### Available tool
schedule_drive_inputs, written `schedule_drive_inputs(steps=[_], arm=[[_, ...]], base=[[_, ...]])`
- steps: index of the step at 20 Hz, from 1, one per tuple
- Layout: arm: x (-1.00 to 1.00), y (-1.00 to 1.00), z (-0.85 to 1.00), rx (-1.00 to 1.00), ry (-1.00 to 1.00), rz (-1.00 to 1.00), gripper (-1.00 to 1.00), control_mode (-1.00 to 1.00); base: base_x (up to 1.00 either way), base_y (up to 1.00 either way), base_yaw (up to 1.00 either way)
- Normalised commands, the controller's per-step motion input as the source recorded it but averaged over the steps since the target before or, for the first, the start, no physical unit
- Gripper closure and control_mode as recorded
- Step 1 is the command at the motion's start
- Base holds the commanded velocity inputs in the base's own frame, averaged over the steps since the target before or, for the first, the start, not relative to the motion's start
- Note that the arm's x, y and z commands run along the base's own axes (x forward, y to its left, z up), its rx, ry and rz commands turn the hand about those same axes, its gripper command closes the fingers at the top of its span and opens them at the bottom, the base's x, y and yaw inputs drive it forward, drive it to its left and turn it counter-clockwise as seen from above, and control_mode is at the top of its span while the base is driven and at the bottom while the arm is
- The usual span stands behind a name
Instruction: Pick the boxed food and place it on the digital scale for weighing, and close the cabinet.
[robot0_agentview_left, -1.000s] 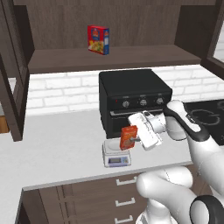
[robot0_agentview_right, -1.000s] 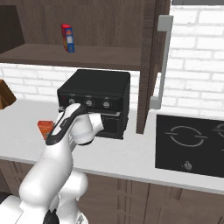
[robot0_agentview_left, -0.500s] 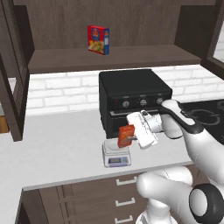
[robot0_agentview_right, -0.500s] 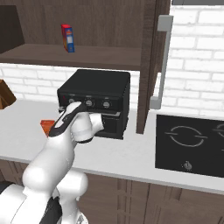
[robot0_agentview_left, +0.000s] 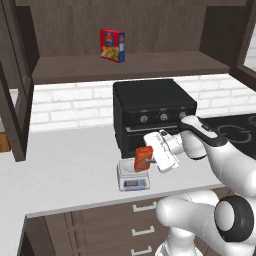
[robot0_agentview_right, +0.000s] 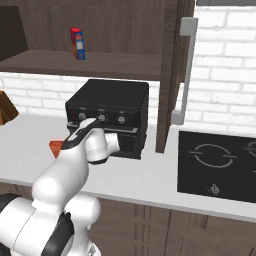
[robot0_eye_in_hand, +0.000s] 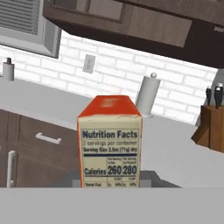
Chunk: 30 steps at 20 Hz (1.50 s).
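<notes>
Orange-red boxed food (robot0_agentview_left: 143, 158), pinched by the gripper (robot0_agentview_left: 153, 159) at frame centre, stands over the digital scale (robot0_agentview_left: 133, 178) (contact unclear), beneath the open cabinet (robot0_agentview_left: 125, 65).

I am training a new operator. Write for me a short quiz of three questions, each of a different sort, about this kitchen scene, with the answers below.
1. True or false: the boxed food is held in the gripper directly above the digital scale.
2. Multiple choice: where is the red-and-blue box? A) on the scale B) on the cabinet shelf C) on the black oven
3. Fill in: on the counter in the hand view, next to the paper towel roll, stands a wooden knife ____.

Key: 1 true; 2 B; 3 block.
</notes>
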Motion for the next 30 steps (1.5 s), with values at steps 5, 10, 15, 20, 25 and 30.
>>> schedule_drive_inputs(steps=[5,10,15,20,25,30], arm=[[0.05,0.01,-0.27,0.0,-0.03,0.0,1.0,-1.0],[0.19,0.0,-0.2,0.0,-0.02,0.0,1.0,-1.0],[0.0,0.0,0.0,0.02,0.03,0.0,1.0,-1.0],[0.09,0.03,0.03,0.01,0.16,0.0,1.0,-1.0],[0.05,0.03,0.16,0.0,0.05,-0.01,1.0,-1.0],[0.03,0.04,0.01,0.0,-0.03,-0.01,1.0,-1.0]], base=[[0.0,0.0,0.0],[0.0,0.0,0.0],[0.0,0.0,0.0],[0.0,0.0,0.0],[0.0,0.0,0.0],[0.0,0.0,0.0]])
